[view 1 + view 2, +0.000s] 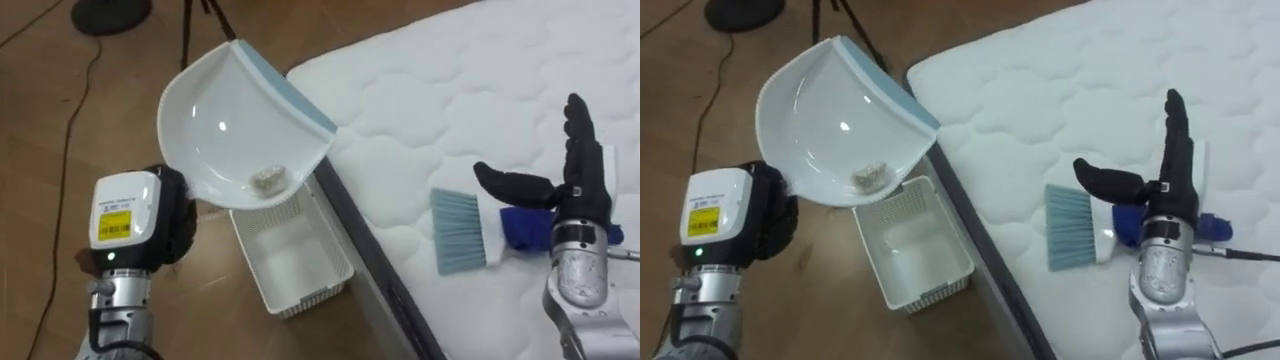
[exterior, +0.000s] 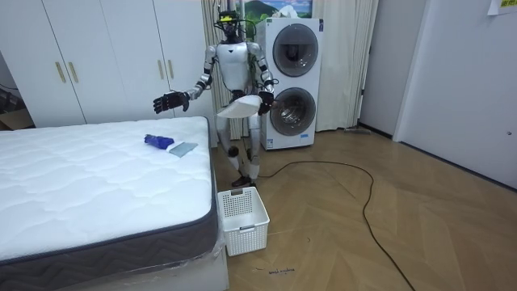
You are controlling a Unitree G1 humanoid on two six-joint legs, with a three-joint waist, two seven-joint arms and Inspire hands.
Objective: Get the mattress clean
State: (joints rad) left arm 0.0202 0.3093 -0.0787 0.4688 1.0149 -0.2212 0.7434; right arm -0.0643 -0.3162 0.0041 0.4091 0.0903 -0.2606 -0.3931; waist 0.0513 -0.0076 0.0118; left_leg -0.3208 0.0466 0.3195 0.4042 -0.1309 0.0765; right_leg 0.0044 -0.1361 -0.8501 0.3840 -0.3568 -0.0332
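My left hand [image 1: 178, 228] is shut on a white dustpan [image 1: 230, 120] with a blue-grey lip, held in the air off the bed's corner. A small grey lump of debris [image 1: 267, 180] lies in its bowl. Below it, a white slatted basket [image 1: 290, 255] stands on the floor against the bed. A brush [image 1: 462, 232] with pale blue bristles and a blue handle lies on the white quilted mattress [image 1: 450, 90]. My right hand [image 1: 580, 170] hovers open above the brush, fingers straight and thumb out. In the room view that hand [image 2: 170, 102] is well above the brush [image 2: 174, 146].
I stand at the bed's corner, in front of stacked washing machines [image 2: 291, 73]. A dark cable [image 2: 355, 186] loops over the wooden floor. A round stand base [image 1: 110, 12] and tripod legs [image 1: 200, 20] sit on the floor beyond the dustpan. White wardrobes [image 2: 105, 56] line the wall.
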